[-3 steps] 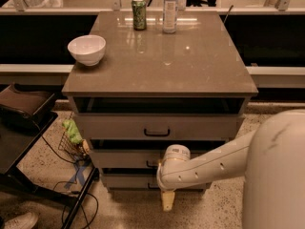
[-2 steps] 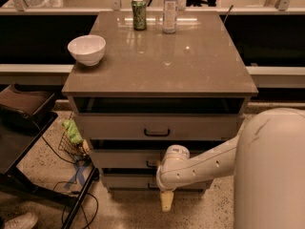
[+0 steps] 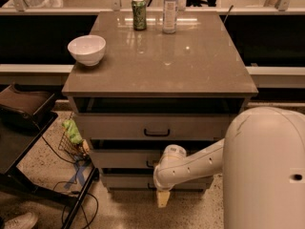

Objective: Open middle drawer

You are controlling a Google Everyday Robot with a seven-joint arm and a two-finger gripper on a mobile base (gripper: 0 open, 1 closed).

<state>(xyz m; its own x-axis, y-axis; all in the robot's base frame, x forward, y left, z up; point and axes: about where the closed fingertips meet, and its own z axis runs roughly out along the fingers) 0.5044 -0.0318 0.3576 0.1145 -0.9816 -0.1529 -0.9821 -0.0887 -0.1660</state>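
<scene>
Not much has shifted since a second ago: the robot's big white body (image 3: 267, 171) now fills a bit more of the right side, and the arm (image 3: 190, 163) has slid a touch to the left. Everything else sits where it was.

The wrist end of the arm is right in front of the middle drawer (image 3: 121, 159), covering most of that drawer's small dark handle (image 3: 149, 164). The gripper (image 3: 163, 198) hangs lower down, a pale tan tip pointing at the floor just below the lowest drawer (image 3: 128, 180). Whether it's wide, narrow or holding anything, I can't tell.

The middle drawer sits between the top drawer (image 3: 119, 126) and the lowest one, with a dark gap above it – can't say whether it's pulled out at all.

Up on the brown worktop (image 3: 162, 66) there's a white bowl (image 3: 86, 49) near the left edge, plus a green can (image 3: 139, 13) and a clear bottle (image 3: 170, 8) side by side at the back. Left of the cabinet, a wire basket (image 3: 71, 144) with something green in it sits on the speckled floor – cables (image 3: 78, 202) trail nearby.
</scene>
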